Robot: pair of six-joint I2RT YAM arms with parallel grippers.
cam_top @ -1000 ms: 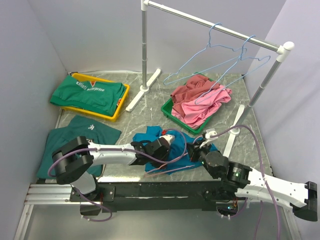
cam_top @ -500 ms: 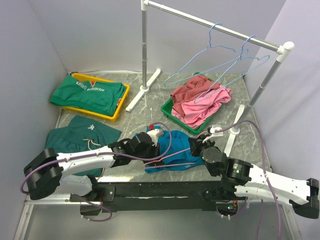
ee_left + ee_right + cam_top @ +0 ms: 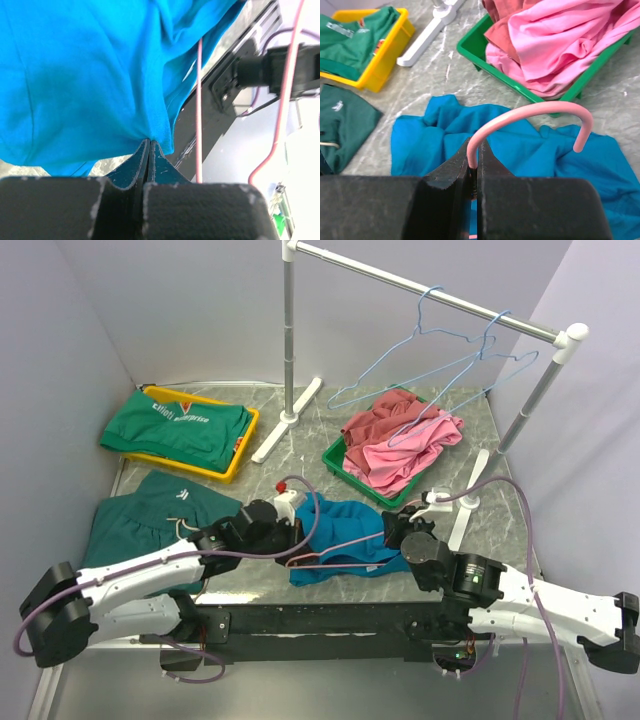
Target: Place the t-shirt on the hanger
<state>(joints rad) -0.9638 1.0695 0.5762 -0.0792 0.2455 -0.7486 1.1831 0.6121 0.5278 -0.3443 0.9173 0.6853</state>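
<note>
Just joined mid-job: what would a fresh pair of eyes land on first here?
The bright teal-blue t-shirt lies crumpled at the front middle of the scene. The left jaws are shut on a pinch of its cloth, and the right jaws are shut on the pink hanger just below its hook. Behind, light blue hangers dangle from a white rail above a green tray of pink clothes.
</note>
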